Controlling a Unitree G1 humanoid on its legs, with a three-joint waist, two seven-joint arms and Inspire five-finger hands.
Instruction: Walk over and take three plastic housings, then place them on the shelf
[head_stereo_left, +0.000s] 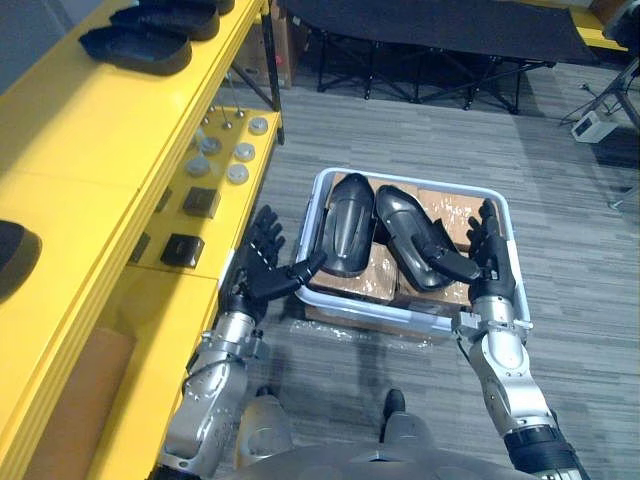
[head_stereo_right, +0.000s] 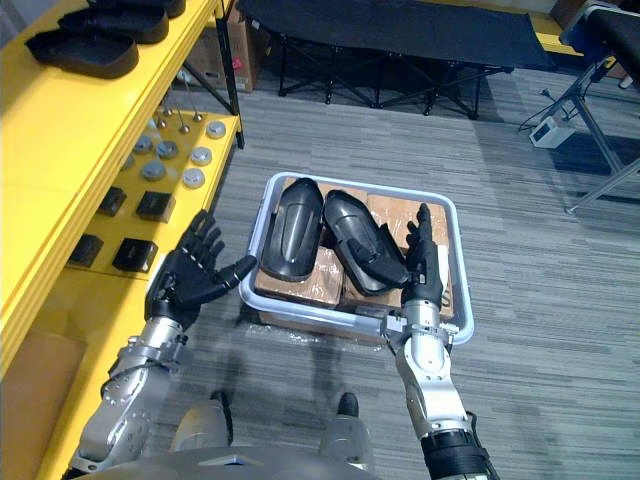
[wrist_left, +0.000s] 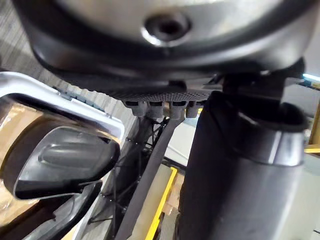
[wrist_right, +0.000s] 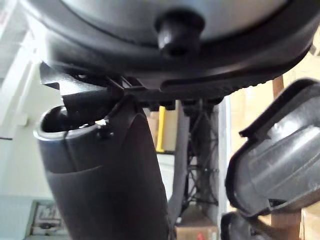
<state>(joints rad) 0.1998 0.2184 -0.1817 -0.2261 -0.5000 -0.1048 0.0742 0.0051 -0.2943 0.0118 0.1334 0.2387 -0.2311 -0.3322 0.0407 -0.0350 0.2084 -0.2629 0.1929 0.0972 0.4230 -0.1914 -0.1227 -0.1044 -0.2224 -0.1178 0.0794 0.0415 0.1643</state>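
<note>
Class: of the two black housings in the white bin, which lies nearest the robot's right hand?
The slanted housing in the right half of the bin, its end beside the open right hand; the other housing lies along the left rim.

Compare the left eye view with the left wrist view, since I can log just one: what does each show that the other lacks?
Left eye view: the yellow shelf with housings on it, small parts lower down, and the open right hand by the bin. Left wrist view: a close side look at one housing and its rounded end, beside the rim. Both: the bin, housings lying in it, and the open left hand, holding nothing.
</note>
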